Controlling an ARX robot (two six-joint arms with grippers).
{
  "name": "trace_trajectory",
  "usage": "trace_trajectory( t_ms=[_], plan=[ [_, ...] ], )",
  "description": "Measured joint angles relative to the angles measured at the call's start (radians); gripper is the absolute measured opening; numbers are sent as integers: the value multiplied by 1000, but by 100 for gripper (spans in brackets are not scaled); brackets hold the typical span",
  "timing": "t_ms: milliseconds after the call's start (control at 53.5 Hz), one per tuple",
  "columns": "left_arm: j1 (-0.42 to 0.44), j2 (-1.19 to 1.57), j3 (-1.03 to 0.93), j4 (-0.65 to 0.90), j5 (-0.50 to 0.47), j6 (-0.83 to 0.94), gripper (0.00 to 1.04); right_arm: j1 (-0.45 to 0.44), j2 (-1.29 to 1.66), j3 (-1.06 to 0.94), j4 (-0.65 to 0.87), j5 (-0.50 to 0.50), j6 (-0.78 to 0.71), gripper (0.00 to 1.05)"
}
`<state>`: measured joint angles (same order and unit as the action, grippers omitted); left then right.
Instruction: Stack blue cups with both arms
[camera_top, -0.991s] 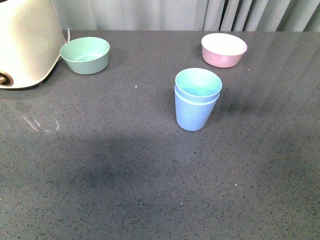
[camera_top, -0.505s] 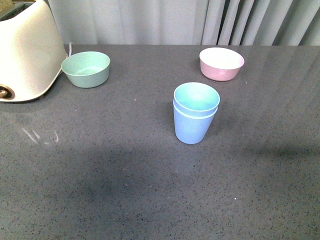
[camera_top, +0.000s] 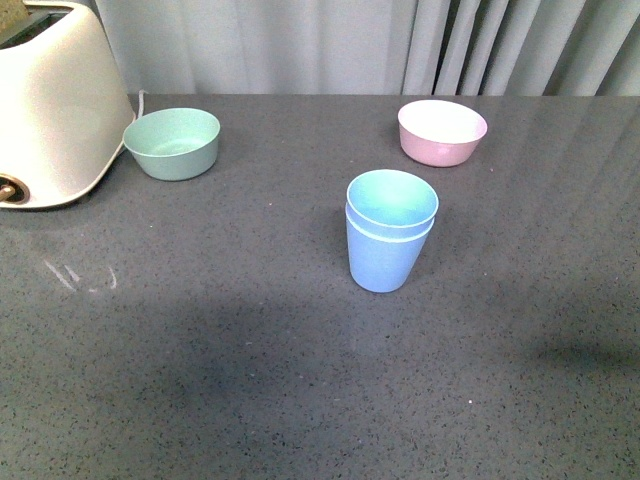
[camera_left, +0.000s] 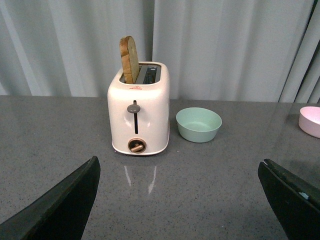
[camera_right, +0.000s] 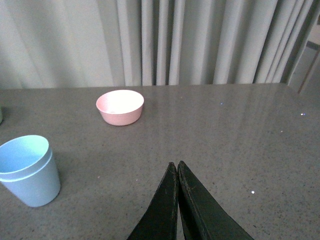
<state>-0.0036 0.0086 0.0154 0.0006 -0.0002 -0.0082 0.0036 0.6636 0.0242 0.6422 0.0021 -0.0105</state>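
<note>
The blue cups (camera_top: 390, 232) stand nested on the worktop (camera_top: 250, 380), well apart from both claws. The left claw (camera_left: 180, 200) is spread wide and empty; the right claw (camera_right: 177, 172) is clenched on nothing. A careless swing of either arm could topple the stack.

Wide open bench (camera_top: 200, 380) across the whole near edge, nothing standing on it. Mid-bench, the nested blue cups (camera_top: 390, 232) stand alone with free room on every side. Along the far edge sit the obstacles: toaster (camera_top: 50, 110) at the far left corner, green bowl (camera_top: 172, 142) just beside it, pink bowl (camera_top: 442, 131) right of centre, a broad gap between the bowls.
</note>
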Motion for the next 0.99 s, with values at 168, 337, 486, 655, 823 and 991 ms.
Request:
trace_trajectory(
  t_ms=[168,337,486,655,823,991],
  plan=[
    [0,0,0,0,0,0,96,-2,-135,0,-122,-3,0,2],
    [0,0,0,0,0,0,96,-2,-225,-1,-208,-3,0,2],
    [0,0,0,0,0,0,96,-2,-318,-1,-297,-3,0,2],
    [0,0,0,0,0,0,96,-2,-379,-1,-357,-3,0,2],
    [0,0,0,0,0,0,96,-2,-430,-1,-407,-3,0,2],
    [0,0,0,0,0,0,96,-2,-467,-1,-444,-3,0,2]
  ],
)
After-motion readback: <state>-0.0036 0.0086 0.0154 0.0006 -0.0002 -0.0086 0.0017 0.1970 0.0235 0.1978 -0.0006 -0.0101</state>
